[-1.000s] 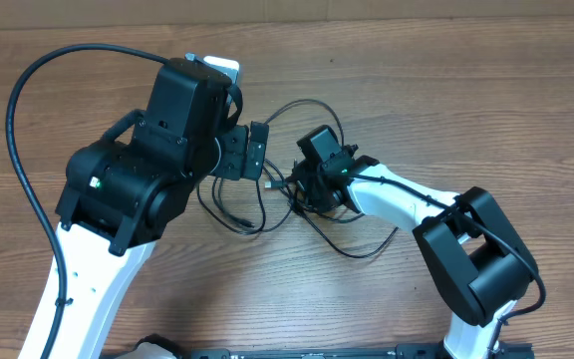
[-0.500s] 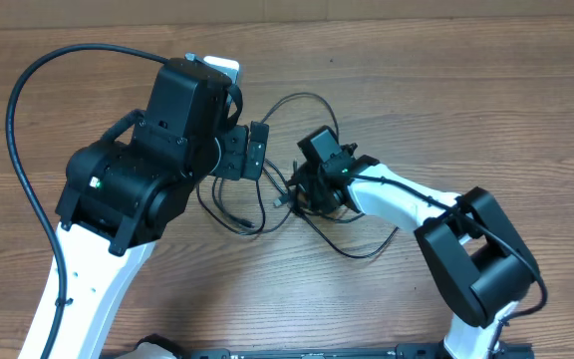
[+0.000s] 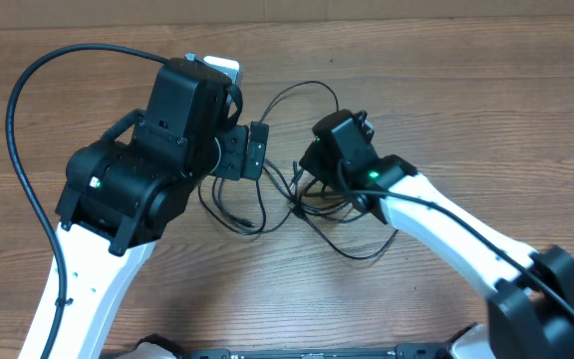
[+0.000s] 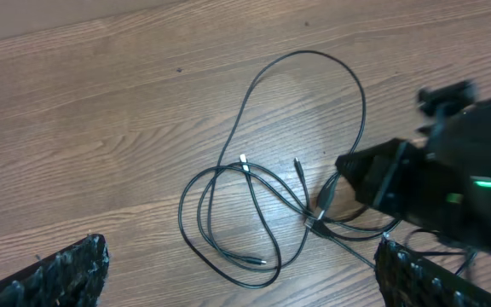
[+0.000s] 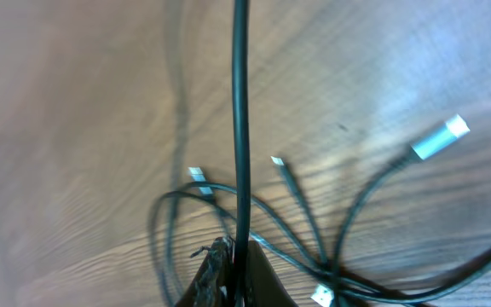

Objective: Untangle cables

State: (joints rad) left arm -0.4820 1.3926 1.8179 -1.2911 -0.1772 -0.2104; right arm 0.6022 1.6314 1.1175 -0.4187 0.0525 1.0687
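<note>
Right hand [image 5: 233, 269] is closed, pinching one strand of the cables [image 4: 267, 179]. The strand runs straight out from its tips. The right arm reaches in from the right, wrist low over the tangle. Left hand [image 4: 241, 251] is wide open, angled down above the loops, holding nothing. The cables lie looped on the bench [image 3: 466, 100] between both hands, with silver plugs loose.

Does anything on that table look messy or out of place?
Yes: the cables lie in a knot of overlapping loops, plug ends sticking out. The right tool is shut on one strand, which runs straight and tight away from it.
</note>
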